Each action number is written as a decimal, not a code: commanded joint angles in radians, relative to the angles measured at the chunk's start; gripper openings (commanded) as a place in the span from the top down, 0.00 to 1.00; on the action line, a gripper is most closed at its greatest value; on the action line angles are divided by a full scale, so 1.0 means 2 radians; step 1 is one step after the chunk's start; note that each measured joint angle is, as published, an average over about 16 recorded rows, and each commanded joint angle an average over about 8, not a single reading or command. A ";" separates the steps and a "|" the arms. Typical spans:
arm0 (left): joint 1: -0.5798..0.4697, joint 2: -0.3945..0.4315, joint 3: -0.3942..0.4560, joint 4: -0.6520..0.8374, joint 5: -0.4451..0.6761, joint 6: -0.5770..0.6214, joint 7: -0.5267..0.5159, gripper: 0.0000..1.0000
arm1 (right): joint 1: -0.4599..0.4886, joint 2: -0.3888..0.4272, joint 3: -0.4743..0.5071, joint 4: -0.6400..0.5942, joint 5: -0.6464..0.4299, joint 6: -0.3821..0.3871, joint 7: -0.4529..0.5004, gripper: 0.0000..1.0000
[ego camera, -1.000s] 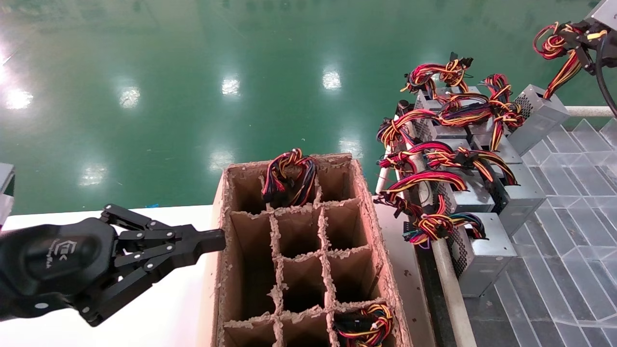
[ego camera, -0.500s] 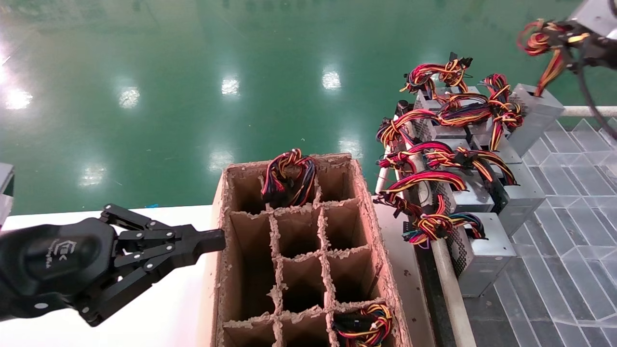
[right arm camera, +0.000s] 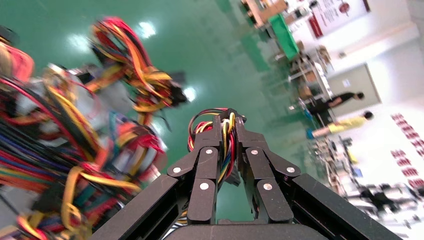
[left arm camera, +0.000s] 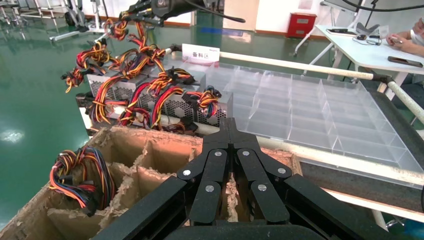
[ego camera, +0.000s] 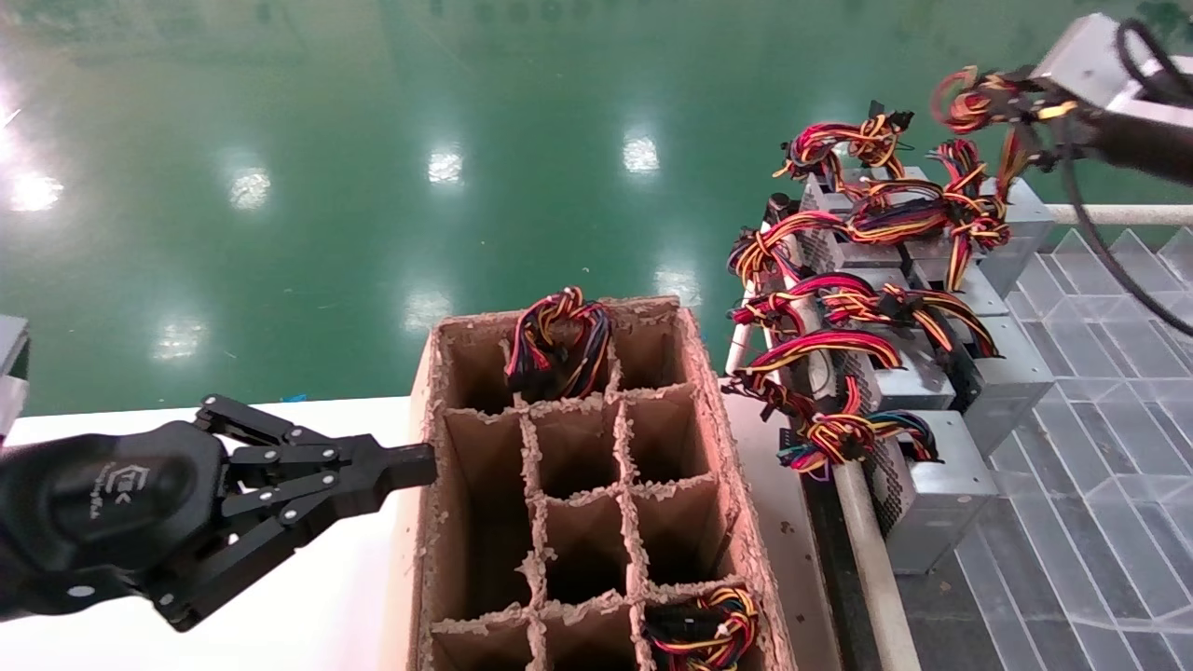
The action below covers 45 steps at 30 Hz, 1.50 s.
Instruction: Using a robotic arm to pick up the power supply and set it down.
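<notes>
The right hand (ego camera: 1035, 98) is raised at the far right of the head view, above the back end of a row of power supplies, and its fingers (right arm camera: 215, 145) are clamped on a looped wire bundle (ego camera: 969, 98) of red, yellow and black leads, which shows between the fingertips in the right wrist view. The power supply (ego camera: 1016, 219) whose wires are gripped is the silver-grey box at the far end of the row, its wires running up from it to the hand; whether the box is off its support cannot be told from these views. The silver-grey wrist block (ego camera: 1086, 56) and a black cable (ego camera: 1090, 233) of the robotic arm sit at the top right corner. The other power supplies (ego camera: 932, 373) lie side by side next to a clear compartmented tray (ego camera: 1100, 419), their wire bundles draped toward the robot's left. A brown cardboard box (ego camera: 578, 485) with grid dividers stands on the white desk (ego camera: 308, 596), just left of the power supplies (two of its cells hold wire bundles, one at the far edge and one at the near right corner; the remaining visible cells appear dark). The left hand (ego camera: 410, 466) is parked well above the desk, its fingertips together and just beside the box's left wall.
</notes>
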 commanded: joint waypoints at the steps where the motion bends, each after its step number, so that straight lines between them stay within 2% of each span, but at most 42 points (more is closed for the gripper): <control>1: 0.000 0.000 0.000 0.000 0.000 0.000 0.000 1.00 | -0.002 -0.002 0.001 0.000 0.001 -0.007 -0.001 1.00; 4: 0.000 0.000 0.000 0.000 0.000 0.000 0.000 1.00 | 0.001 -0.003 -0.006 -0.006 -0.008 -0.005 0.002 1.00; 5: 0.000 0.000 0.000 0.000 0.000 0.000 0.000 1.00 | 0.002 -0.003 -0.009 -0.009 -0.012 -0.004 0.005 0.98; 6: 0.000 0.000 0.000 0.000 0.000 0.000 0.000 1.00 | 0.004 -0.003 -0.011 -0.012 -0.016 -0.004 0.008 0.91; 12: 0.000 0.000 0.000 0.000 0.000 0.000 0.000 1.00 | 0.013 -0.006 -0.022 -0.027 -0.031 -0.004 0.028 0.16; 13: 0.000 0.000 0.000 0.000 0.000 0.000 0.000 1.00 | 0.014 -0.007 -0.022 -0.028 -0.031 -0.004 0.030 0.06; 14: 0.000 0.000 0.000 0.000 0.000 0.000 0.000 1.00 | 0.014 -0.007 -0.021 -0.028 -0.031 -0.005 0.031 0.00; 25: 0.000 0.000 0.000 0.000 0.000 0.000 0.000 1.00 | 0.017 -0.004 -0.016 -0.022 -0.023 -0.014 0.032 0.00; 39: 0.000 0.000 0.000 0.000 0.000 0.000 0.000 1.00 | 0.002 0.023 0.027 0.025 0.040 -0.048 -0.026 0.00; 45: 0.000 0.000 0.000 0.000 0.000 0.000 0.000 1.00 | -0.026 0.034 0.032 0.065 0.065 -0.070 0.005 0.00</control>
